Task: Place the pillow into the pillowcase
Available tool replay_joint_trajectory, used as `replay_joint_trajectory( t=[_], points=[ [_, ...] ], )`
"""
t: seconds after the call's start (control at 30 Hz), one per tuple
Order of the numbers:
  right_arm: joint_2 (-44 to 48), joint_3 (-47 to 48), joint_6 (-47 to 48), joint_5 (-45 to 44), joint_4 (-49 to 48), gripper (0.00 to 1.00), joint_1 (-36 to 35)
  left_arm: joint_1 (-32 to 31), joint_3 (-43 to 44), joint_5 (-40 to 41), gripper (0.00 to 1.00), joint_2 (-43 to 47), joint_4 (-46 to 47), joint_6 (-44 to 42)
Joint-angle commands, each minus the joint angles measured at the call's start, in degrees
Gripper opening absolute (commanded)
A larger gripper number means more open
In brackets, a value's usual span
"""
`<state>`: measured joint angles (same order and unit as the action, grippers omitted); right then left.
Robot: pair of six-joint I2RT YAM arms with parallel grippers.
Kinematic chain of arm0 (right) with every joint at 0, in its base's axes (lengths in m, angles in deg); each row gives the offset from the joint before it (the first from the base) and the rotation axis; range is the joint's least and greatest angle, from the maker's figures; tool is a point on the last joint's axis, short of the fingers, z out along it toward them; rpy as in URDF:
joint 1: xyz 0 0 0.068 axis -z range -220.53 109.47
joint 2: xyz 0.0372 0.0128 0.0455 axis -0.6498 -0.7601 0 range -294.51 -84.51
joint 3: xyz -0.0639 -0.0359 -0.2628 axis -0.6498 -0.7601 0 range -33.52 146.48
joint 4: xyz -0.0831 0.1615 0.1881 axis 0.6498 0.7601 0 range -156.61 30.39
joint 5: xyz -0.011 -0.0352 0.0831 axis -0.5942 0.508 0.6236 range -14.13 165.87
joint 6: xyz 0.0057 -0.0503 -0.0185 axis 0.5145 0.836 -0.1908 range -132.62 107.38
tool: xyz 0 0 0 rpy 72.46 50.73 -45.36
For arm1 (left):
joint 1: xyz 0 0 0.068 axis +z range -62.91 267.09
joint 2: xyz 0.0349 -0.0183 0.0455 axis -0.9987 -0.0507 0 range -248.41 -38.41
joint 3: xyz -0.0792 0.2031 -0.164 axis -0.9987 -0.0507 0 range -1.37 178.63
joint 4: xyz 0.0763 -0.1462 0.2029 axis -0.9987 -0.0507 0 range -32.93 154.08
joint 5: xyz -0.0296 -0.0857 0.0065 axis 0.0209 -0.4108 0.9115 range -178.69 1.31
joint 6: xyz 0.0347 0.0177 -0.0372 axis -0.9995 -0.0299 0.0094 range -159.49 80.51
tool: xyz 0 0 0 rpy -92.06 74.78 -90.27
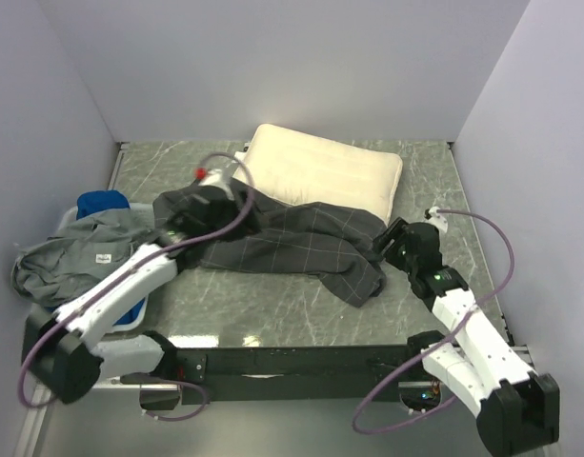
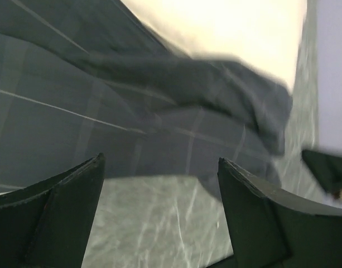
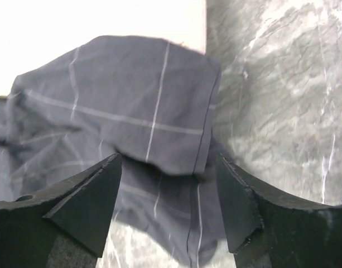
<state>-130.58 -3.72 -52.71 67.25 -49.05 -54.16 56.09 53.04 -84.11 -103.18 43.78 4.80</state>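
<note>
Left gripper (image 2: 159, 162) and right gripper (image 3: 168, 159) both spread, holding nothing

Left jaws hang over the left part of the pillowcase (image 1: 292, 249). Right jaws sit above its right end, no cloth pinched. Pillow (image 1: 325, 171) lies at the far side, its near edge under the crumpled pillowcase, not visibly inside. Risks: the opening can't be told from these views, so a regrasp may pinch both layers and shut it. Pulling one end alone could drag the pillowcase off the pillow.
</note>
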Motion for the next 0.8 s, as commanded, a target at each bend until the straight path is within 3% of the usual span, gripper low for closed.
replay_joint_trajectory(
  t=[0.0,0.13,0.33,0.53,0.77],
  points=[
    [-5.87,3.24,0.01,-0.44,-7.54,0.73,1.67,-11.33,4.81,5.34,0.86,-8.95,5.96,-2.89],
    [-7.03,2.37,-0.51,-0.52,-7.54,0.76,1.94,-26.43,10.88,11.65,0.90,-18.88,7.98,-6.93],
    [-7.81,0.17,-0.95,3.51,-9.56,0.80,4.39,-38.93,21.78,21.59,0.96,-35.76,9.13,-12.21],
    [-10.01,-0.09,-1.21,13.00,-11.76,0.78,10.63,-42.29,24.78,21.71,0.97,-44.02,14.04,-11.07],
    [-10.36,-2.20,-1.65,17.32,-14.04,0.78,13.28,-43.70,22.50,19.59,0.98,-48.08,22.64,-7.99]
  ],
)
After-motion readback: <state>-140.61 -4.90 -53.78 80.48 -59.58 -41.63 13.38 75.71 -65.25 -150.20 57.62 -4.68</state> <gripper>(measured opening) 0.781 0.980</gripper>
